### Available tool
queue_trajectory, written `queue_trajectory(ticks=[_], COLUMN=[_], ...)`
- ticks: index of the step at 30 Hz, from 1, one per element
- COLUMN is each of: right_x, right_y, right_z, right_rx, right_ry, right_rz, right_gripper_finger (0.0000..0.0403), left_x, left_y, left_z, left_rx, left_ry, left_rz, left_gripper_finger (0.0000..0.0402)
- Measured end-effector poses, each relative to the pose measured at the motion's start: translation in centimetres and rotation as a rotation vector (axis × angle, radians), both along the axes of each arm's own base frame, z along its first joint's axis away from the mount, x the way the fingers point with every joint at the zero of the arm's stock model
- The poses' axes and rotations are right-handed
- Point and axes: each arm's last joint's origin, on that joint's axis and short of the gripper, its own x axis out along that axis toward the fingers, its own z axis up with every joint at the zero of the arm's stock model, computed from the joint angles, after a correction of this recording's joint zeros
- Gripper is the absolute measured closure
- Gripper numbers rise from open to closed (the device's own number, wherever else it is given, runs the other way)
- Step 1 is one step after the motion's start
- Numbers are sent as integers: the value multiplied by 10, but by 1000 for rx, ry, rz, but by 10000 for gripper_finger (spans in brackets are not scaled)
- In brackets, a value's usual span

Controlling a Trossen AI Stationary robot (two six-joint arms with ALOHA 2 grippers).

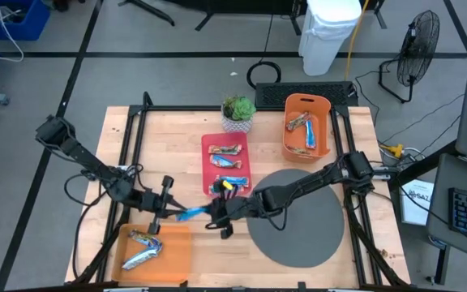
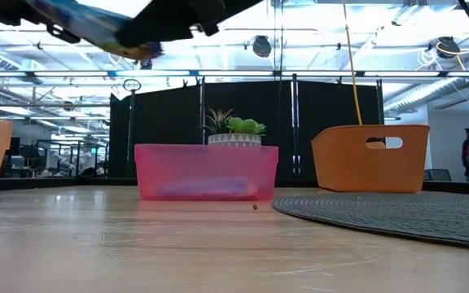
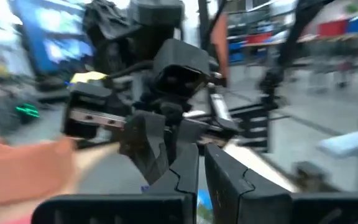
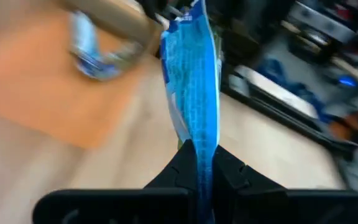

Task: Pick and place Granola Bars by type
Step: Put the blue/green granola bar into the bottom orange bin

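Two pincers meet just left of centre in my overhead frame, above the wooden surface [image 1: 193, 251], with one blue-and-white bar [image 1: 191, 213] between them. My right pincer [image 1: 216, 212] is clamped on one end of that bar; the right wrist camera shows its two dark fingers [image 4: 180, 169] pressed together on the blue wrapper [image 4: 191, 93], which stands up from them. My left pincer [image 1: 169, 208] sits at the bar's other end. In the left wrist camera its fingers [image 3: 180, 177] stand close together with a sliver of blue [image 3: 202, 200] low between them, but I read it as shut beside the bar, not gripping it. From table height the bar [image 2: 88, 24] hangs high in the upper left of the frame, clear of the surface.

Lower left overhead, the flat orange tray [image 1: 177, 251] holds two blue-and-white bars [image 1: 143, 247]. At centre, the red tray [image 1: 211, 146] holds one mostly brown bar [image 1: 225, 156] and two blue bars [image 1: 230, 183]. Upper right, the orange bin [image 1: 324, 105] holds three more bars [image 1: 305, 130]. A small potted plant [image 1: 237, 112] stands just above the red tray, and a grey round mat [image 1: 298, 215] lies right of centre.
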Motion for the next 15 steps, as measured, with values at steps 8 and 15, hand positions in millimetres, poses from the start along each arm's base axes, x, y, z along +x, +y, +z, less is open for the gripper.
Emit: queue_trajectory(ticks=[8, 15], right_x=[-7, -8], right_y=[-11, -16], right_z=[20, 27], right_rx=[-204, -311], right_ry=[-36, -71], right_rz=[-228, -341], right_gripper_finger=[397, 397], left_x=[0, 0], left_y=[2, 6], left_z=[4, 11], left_rx=[95, 108], left_ry=[-21, -68], left_rz=[209, 329], left_gripper_finger=[366, 366])
